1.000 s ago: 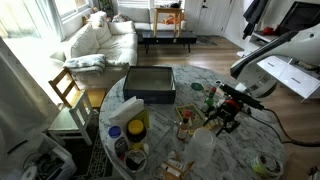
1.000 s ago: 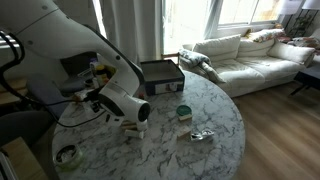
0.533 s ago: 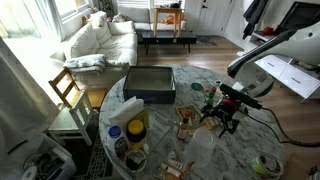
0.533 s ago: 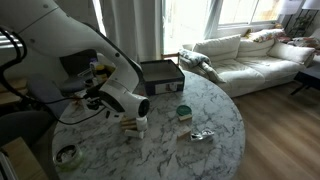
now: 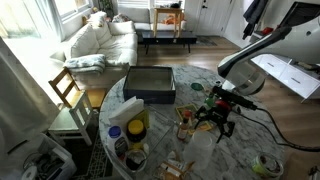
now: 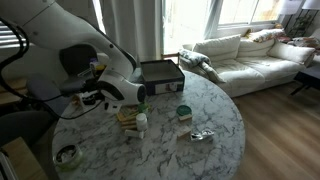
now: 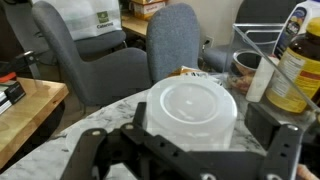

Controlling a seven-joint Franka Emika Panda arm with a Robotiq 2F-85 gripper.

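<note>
Living-room marble table (image 5: 192, 76): in an exterior view the gripper (image 5: 217, 118) hangs right of a black box (image 5: 150, 84). In an exterior view, the white-capped jar (image 6: 141, 122) stands just beside it. Wrist view: jaws spread, seemingly flanking the jar (image 7: 192, 105), not yet grasped.
</note>
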